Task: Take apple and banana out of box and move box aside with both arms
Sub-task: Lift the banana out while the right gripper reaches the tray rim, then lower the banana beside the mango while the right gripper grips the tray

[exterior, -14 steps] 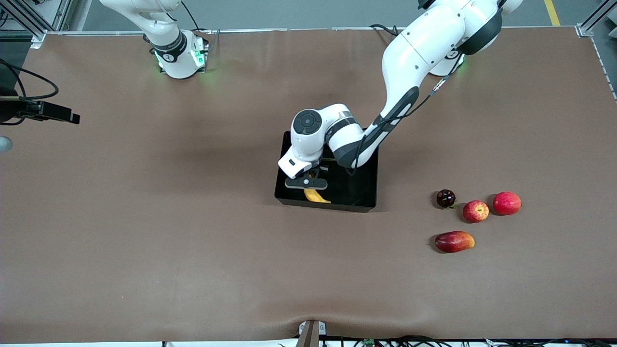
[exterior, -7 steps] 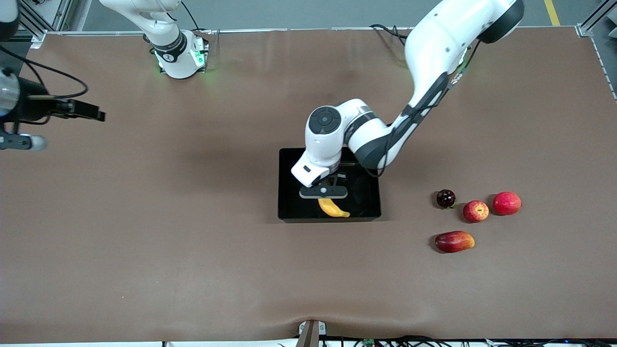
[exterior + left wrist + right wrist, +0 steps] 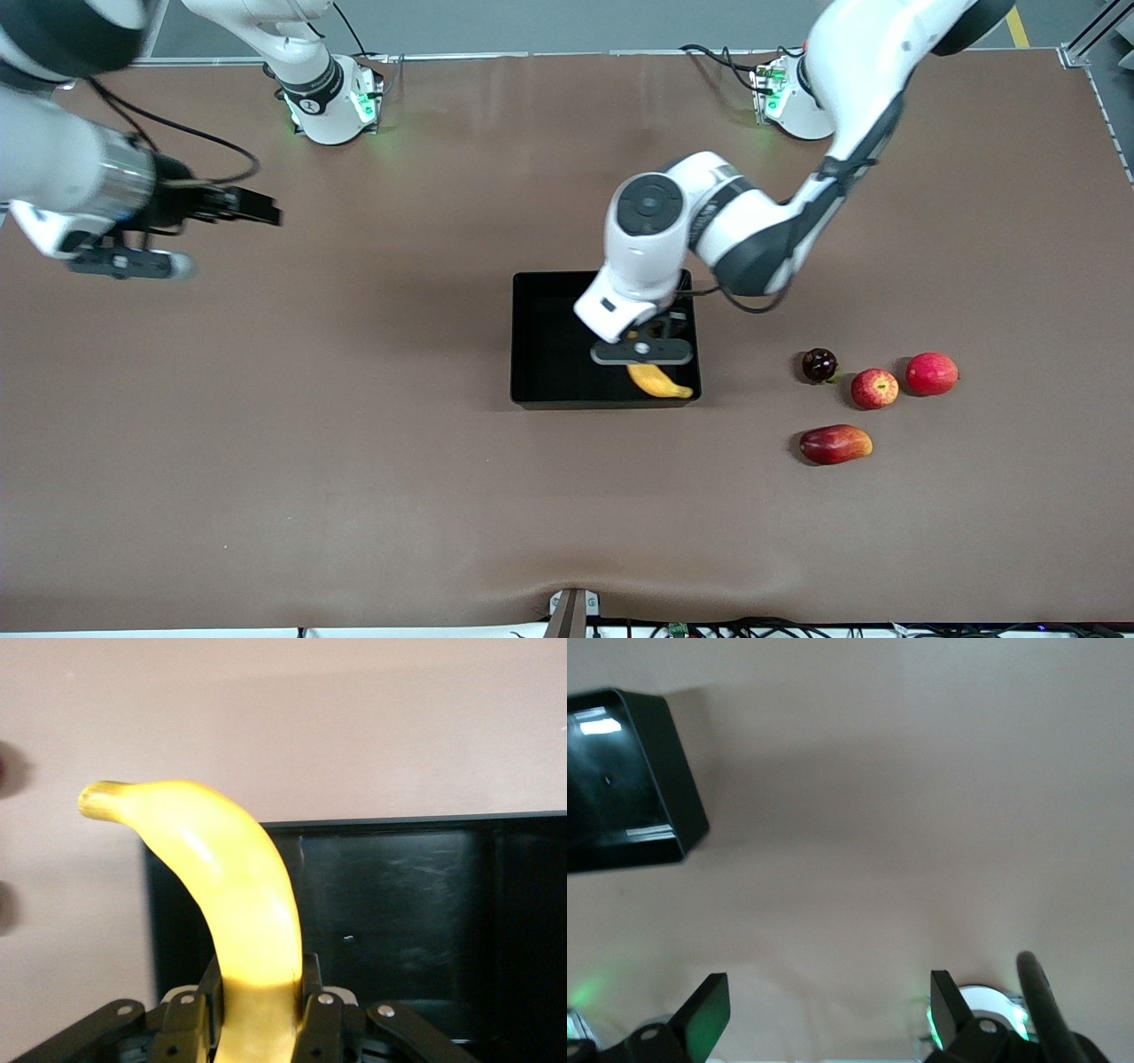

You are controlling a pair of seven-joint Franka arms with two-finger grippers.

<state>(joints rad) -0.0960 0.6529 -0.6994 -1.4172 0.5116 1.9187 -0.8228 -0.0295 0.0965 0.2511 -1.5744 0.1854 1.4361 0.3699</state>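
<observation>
Brown-covered table (image 3: pixel 354 461) – grey floor (image 3: pixel 549 22), perhaps concrete.

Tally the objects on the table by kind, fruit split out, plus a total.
Banana: 1, held by the left gripper over the box
Small red apple with yellow streaks: 1
Larger plain red round fruit: 1
Dark round fruit: 1
Oblong red-and-orange fruit: 1
Black box: 1
Total: 6

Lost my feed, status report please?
Left end effector shut on banana, over black bin. Right end effector open, moving. Apple untouched. Nothing blocking.
</observation>
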